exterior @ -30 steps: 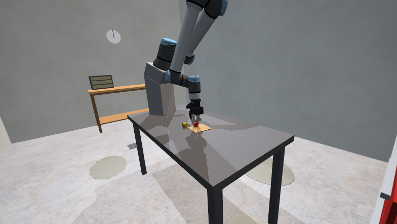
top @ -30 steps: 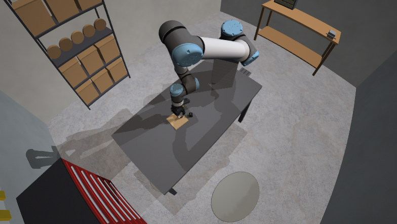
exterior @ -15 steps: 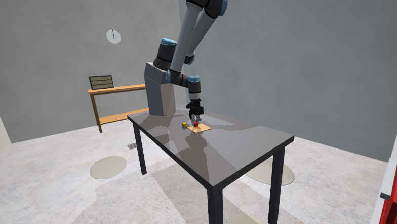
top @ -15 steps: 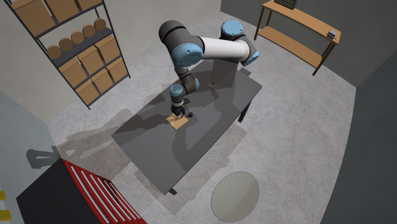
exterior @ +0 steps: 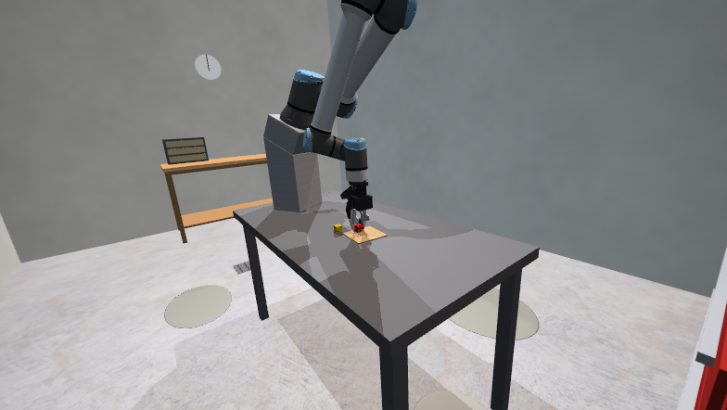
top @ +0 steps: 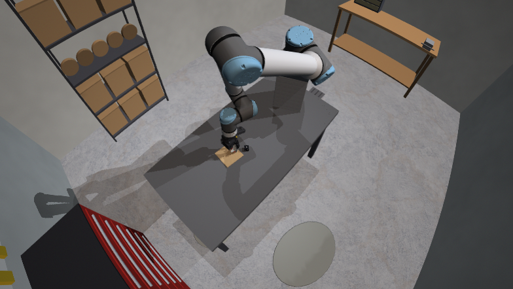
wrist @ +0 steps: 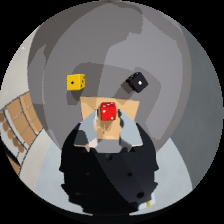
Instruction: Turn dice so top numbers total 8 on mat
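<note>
Two dice, yellow die point(exterior: 337, 228) point(wrist: 76, 82) and black die point(top: 246, 148) point(wrist: 137, 82), sit outside the mat point(top: 227, 161) point(exterior: 371, 236) point(wrist: 131, 106), well apart; the red die point(exterior: 358, 227) point(wrist: 108, 111) is on it near one edge, ungripped between the gripper's point(top: 233, 148) point(exterior: 359, 225) point(wrist: 108, 119) slightly parted fingers.

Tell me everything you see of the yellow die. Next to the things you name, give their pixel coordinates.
The yellow die point(exterior: 337, 228) point(wrist: 76, 82) is a small cube, plastic by its look, with black pips: one on the largest visible face in the wrist view, several on the face beside it, too small to count. It sits on the table point(top: 201, 201) point(exterior: 448, 254) point(wrist: 150, 50), apparently flat, wholly off the mat point(top: 228, 161) point(exterior: 371, 235) point(wrist: 131, 106). Only the table touches it.
</note>
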`<state>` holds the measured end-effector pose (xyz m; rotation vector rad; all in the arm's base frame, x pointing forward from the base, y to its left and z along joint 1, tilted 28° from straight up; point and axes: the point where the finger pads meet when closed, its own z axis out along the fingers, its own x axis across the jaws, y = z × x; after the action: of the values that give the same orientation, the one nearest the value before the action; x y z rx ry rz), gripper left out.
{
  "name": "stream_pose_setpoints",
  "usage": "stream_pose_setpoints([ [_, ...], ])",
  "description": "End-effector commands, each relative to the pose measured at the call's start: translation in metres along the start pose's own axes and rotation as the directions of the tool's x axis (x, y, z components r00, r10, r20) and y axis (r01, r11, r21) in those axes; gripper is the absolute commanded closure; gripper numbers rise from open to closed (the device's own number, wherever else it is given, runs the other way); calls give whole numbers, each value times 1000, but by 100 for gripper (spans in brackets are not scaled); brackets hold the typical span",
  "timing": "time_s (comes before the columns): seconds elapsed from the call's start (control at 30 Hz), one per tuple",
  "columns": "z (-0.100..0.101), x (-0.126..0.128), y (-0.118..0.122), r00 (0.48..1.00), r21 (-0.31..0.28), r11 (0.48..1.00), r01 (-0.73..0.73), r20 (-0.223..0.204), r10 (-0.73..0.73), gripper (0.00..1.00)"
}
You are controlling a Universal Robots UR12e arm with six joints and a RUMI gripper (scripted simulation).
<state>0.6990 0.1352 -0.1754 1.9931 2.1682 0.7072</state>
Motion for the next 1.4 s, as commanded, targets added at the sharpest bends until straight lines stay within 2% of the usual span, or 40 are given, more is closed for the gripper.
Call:
stream_pose_setpoints([
  [0.0, 0, 0, 1, 1000, -1, 1000, 1, 1, -1, 72],
  [0.23, -11, 0, 1, 1000, -1, 1000, 1, 1, -1, 72],
  [0.67, -75, 0, 1, 1000, -1, 1000, 1, 1, -1, 72],
  [1.03, -89, 0, 1, 1000, -1, 1000, 1, 1, -1, 72],
  [1.07, -89, 0, 1, 1000, -1, 1000, 1, 1, -1, 0],
  [1.37, -89, 0, 1, 1000, -1, 1000, 1, 1, -1, 0],
])
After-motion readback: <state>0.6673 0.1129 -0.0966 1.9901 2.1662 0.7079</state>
